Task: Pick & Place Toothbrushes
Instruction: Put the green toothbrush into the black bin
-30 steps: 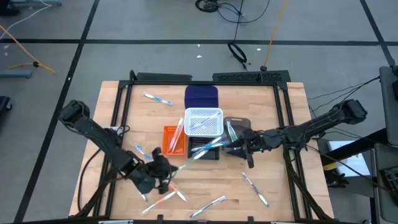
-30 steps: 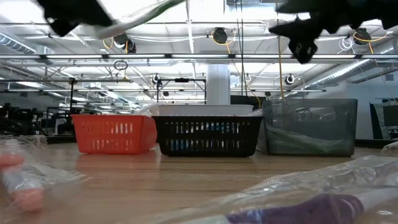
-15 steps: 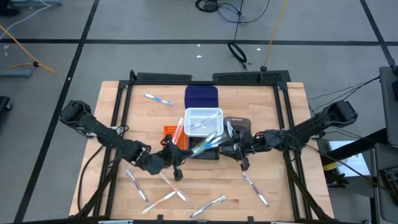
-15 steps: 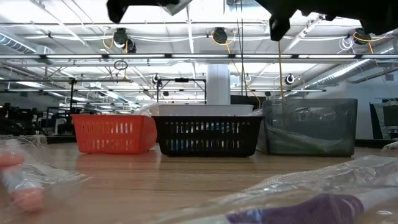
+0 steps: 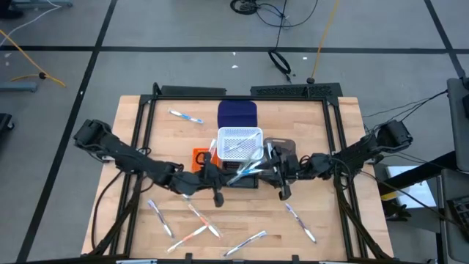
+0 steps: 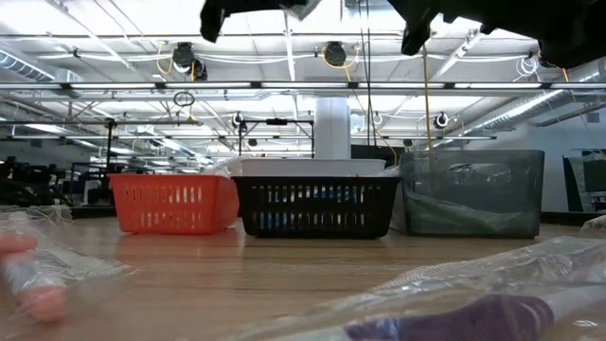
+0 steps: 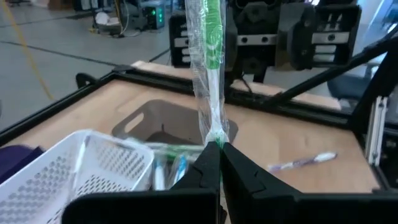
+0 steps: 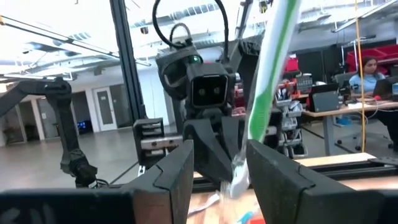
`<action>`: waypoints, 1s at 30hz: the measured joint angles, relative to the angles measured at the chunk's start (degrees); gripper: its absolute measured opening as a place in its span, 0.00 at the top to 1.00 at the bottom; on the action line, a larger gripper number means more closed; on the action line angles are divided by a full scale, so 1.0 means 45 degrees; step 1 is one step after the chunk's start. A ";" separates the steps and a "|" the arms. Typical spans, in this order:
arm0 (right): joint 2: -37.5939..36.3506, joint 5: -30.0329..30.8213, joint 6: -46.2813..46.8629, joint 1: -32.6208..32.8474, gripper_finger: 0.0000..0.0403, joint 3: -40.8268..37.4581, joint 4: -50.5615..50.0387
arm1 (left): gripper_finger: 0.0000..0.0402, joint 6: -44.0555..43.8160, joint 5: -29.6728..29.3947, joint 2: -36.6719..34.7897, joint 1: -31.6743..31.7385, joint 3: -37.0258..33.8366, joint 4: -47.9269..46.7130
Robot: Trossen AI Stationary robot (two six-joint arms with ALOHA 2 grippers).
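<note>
Both grippers met above the bins at the table's [image 5: 344, 125] middle: the left gripper [image 7: 214, 152] was clamped on the lower end of a wrapped green toothbrush [image 7: 208, 68], held up over the black bin [image 5: 242, 178], while the right gripper [image 8: 219, 177], fingers apart, sat around the same brush without pinching it. White bin [image 5: 239, 143], orange bin [image 5: 200, 163] and grey bin [image 5: 282, 149] stood alongside. Loose toothbrushes [image 5: 300, 221] lay scattered on the wood.
</note>
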 joint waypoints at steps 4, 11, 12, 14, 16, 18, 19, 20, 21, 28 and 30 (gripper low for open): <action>0.0020 0.0000 -0.0016 0.0000 0.65 0.0002 0.0082 | 1.00 0.0080 0.0431 0.0747 0.0237 0.0005 0.0906; 0.0015 0.0294 -0.0028 0.0000 0.65 0.0007 -0.0127 | 1.00 0.0189 0.0990 0.1457 0.0538 0.0005 0.2101; 0.0020 0.0294 -0.0029 0.0000 0.65 0.0007 -0.0190 | 1.00 0.0212 0.0997 0.1465 0.0538 0.0000 0.2088; 0.0018 0.0291 -0.0031 0.0000 0.65 0.0007 -0.0184 | 1.00 0.0291 0.0996 0.1450 0.0538 0.0000 0.2149; 0.0015 0.0332 -0.0026 0.0000 0.65 0.0007 -0.0233 | 1.00 0.0331 0.0996 0.1450 0.0538 0.0000 0.2230; 0.0015 0.0477 -0.0019 0.0024 0.65 0.0007 -0.0467 | 1.00 0.0545 0.0975 0.1443 0.0534 0.0000 0.2219; 0.0012 0.0572 -0.0014 0.0079 0.65 0.0007 -0.0657 | 1.00 0.0641 0.0948 0.1393 0.0512 0.0000 0.2191; 0.0010 0.0619 -0.0008 0.0122 0.65 0.0007 -0.0848 | 1.00 0.0672 0.0903 0.1357 0.0498 0.0000 0.2210; 0.0015 0.0622 0.0000 0.0131 0.65 0.0007 -0.1025 | 1.00 0.0716 0.0883 0.1340 0.0488 0.0000 0.2328; 0.0017 0.0641 0.0392 0.0105 0.65 0.0007 -0.1306 | 1.00 0.1061 0.0900 0.1336 0.0480 0.0000 0.2664; 0.0015 0.0644 0.0374 0.0023 0.65 0.0007 -0.1041 | 1.00 0.0934 0.0964 0.1334 0.0480 0.0000 0.2637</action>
